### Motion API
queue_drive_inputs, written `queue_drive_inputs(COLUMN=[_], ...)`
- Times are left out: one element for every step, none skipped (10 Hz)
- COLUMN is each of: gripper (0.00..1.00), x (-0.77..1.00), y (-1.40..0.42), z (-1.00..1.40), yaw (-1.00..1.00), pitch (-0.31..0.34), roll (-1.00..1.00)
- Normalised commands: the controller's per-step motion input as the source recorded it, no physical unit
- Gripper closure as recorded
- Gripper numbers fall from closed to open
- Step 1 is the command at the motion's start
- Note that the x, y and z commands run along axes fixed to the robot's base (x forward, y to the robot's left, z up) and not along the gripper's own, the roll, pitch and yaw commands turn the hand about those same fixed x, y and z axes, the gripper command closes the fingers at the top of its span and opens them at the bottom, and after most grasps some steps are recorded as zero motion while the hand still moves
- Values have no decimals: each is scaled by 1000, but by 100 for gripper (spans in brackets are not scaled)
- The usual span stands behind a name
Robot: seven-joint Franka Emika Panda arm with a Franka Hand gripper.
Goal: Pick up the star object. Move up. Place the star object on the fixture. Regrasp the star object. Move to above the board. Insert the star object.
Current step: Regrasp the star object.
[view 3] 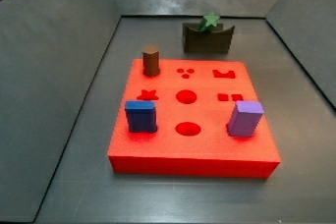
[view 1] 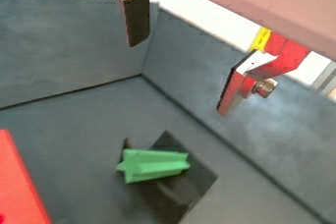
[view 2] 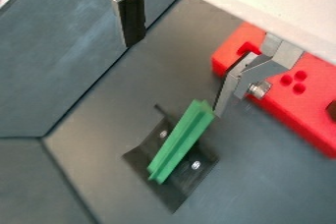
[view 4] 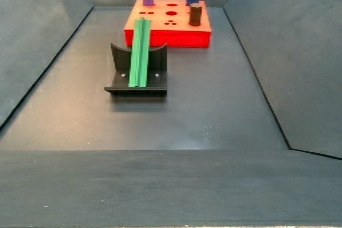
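While our gripper (view 2: 184, 46) hangs released, silver fingers (view 1: 136, 17) spread, we see the long green star object (view 2: 180, 140) beneath it, resting on the dark fixture (view 4: 136, 84).

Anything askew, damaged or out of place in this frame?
Nothing stands out. The star object lies along the fixture, and the pegs stand upright in the board. In both wrist views the gripper is open and empty above the star object.
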Motion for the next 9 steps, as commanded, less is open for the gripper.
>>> queue_drive_inputs(gripper=[0, 0, 0, 0, 0, 0, 0, 0, 0], x=[112, 127, 143, 183, 227, 261, 283, 336, 388], y=[-42, -50, -53, -55, -58, -62, -63, -65, -68], z=[-15, -10, -11, -18, -18, -19, -22, -20, -22], yaw=[60, 75, 93, 125, 171, 220, 245, 272, 286], pitch=[127, 156, 181, 214, 243, 262, 254, 206, 155], roll=[1000, 1000, 1000, 1000, 1000, 1000, 935, 721, 510])
